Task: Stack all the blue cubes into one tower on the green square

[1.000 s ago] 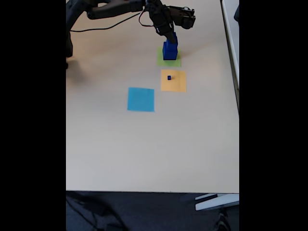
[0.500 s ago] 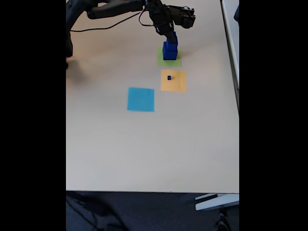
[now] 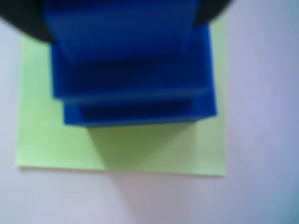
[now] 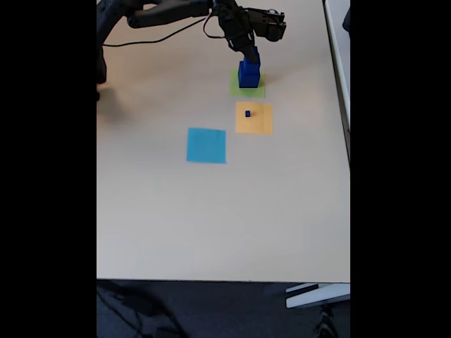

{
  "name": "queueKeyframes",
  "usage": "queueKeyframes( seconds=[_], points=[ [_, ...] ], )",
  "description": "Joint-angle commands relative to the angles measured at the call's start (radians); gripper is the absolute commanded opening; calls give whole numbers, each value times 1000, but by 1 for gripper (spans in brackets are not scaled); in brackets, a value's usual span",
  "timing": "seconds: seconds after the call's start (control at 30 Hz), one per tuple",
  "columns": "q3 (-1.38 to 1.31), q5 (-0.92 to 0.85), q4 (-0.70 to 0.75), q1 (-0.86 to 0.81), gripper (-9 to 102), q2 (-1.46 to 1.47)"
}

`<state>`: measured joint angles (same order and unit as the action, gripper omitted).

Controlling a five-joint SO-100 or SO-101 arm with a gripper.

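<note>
1. Nearest me on the worktop (image 4: 211, 225), I see the light blue square (image 4: 206, 145).
2. Beyond it, one small blue cube (image 4: 248, 113) sits on the orange square (image 4: 254, 118).
3. Farthest, the tower (image 4: 248, 73) stands on the green square (image 4: 247, 86); the end effector (image 4: 251, 51) is at its top, grip unclear to me.

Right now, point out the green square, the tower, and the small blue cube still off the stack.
green square (image 3: 154, 149): wrist view, bare paper in front of the stack.
tower (image 4: 248, 74): fixed view, its side face.
small blue cube (image 4: 248, 113): fixed view, its middle, on the orange square (image 4: 259, 123).
</note>
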<state>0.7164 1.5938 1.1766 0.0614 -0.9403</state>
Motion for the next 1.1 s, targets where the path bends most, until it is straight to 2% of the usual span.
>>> queueKeyframes(
  seconds=[0.0,1.07],
  points=[
    [-12,-12,-9,-8,5,-54],
    [-12,-29,-23,-9,16,-52]
  ],
)
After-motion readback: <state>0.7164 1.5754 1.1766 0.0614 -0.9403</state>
